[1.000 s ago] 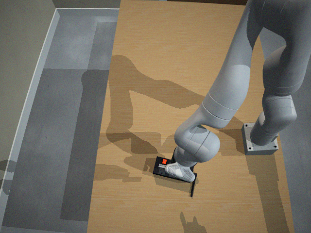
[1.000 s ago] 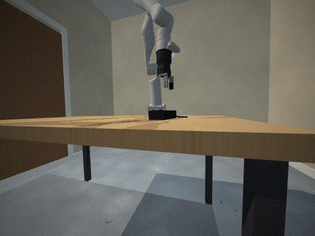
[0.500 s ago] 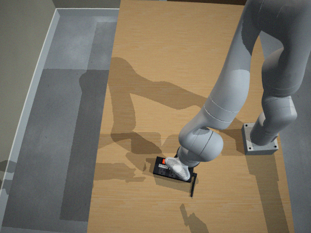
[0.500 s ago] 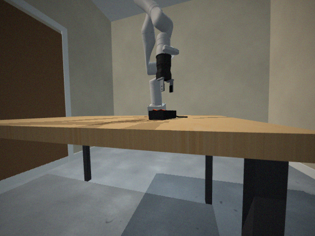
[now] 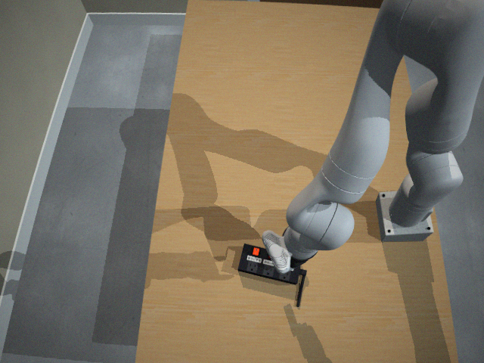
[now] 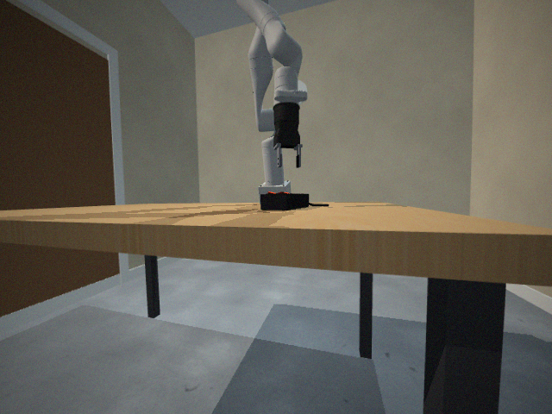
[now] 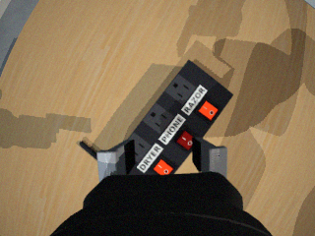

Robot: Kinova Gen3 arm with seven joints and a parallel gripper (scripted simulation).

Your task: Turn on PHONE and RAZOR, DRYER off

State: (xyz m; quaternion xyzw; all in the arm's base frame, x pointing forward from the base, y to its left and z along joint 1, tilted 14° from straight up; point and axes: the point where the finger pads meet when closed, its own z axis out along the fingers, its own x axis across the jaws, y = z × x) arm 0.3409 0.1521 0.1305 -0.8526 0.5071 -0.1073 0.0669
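The hand (image 6: 287, 156) hangs above the strip (image 5: 269, 268), not touching it. Its 2 fingers are spread wide and hold nothing.

The strip lies flat and right way up on the tabletop (image 5: 254, 78). In the top view it sits toward the bottom edge, a bit right of the middle, and well away from the corners. The arm's base (image 5: 383, 196) is bolted near the right edge.

The step right now looks like lining up over the switches. In the wrist view there are 3 of them in a row. The RAZOR switch (image 7: 208, 110) is bright red-orange, the DRYER switch (image 7: 163, 168) is bright too, and the PHONE switch (image 7: 187, 140) is darker red. My guess is bright means on (I can't be sure). If so, PHONE needs a push on and DRYER a push off, while RAZOR can stay.

The next move needs 1 fingertip to come straight down on just 1 switch. The switches sit close together, so a sloppy push could hit the wrong one or slide the strip.

In the top view, the strip's long side runs left to right, tipped down a little to the right. The cord (image 5: 300, 290) comes out of the right end and goes toward the bottom edge. RAZOR is at the end away from the cord.
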